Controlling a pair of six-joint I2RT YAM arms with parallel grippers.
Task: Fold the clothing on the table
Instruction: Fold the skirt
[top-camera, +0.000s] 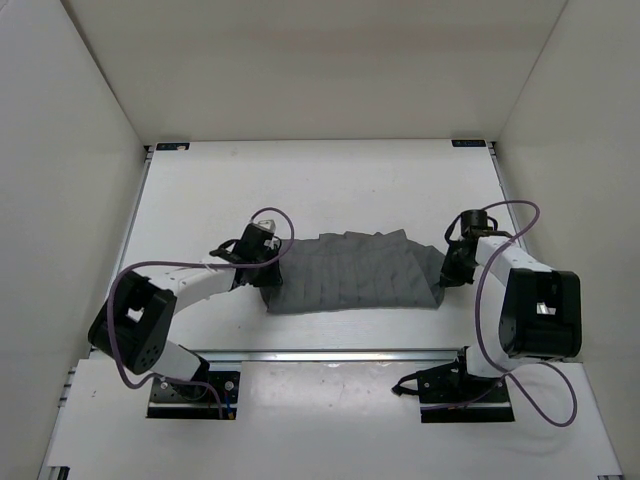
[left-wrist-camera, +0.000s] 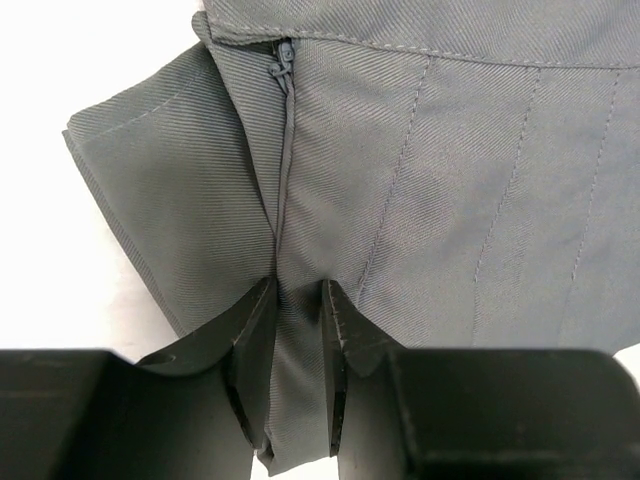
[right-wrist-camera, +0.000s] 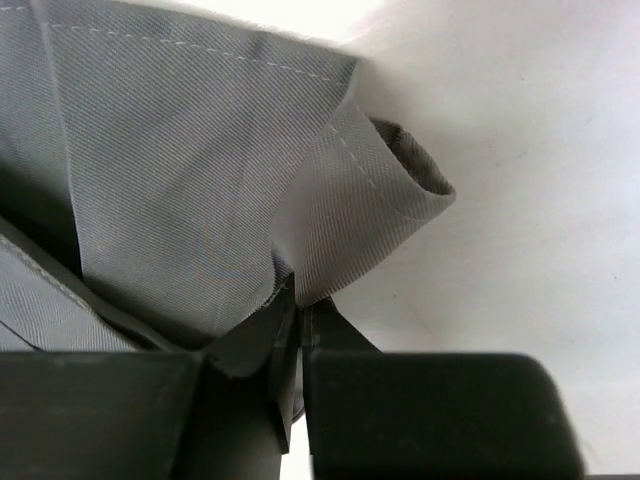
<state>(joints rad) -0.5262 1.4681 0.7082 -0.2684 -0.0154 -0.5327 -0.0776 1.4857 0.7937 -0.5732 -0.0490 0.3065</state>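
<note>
Left gripper (left-wrist-camera: 298, 292) slightly open at the clothing (top-camera: 355, 272) at 9 o'clock, right gripper (right-wrist-camera: 298, 302) clamped on it at 3 o'clock. They are at opposite ends, probably to lift and fold evenly.

In the overhead view, the fingertips of the left pincer (top-camera: 265, 262) and the right pincer (top-camera: 452, 268) are covered by their own wrists, and the cloth ends beneath them are concealed. In the left wrist view, the clothing (left-wrist-camera: 450, 180) is cut off by the top and right edges, and the cloth is hidden lower down behind the pincer body. In the right wrist view, the clothing is cropped at the left and top, and the inside of the rolled hem (right-wrist-camera: 415, 165) is lost in shadow.
</note>
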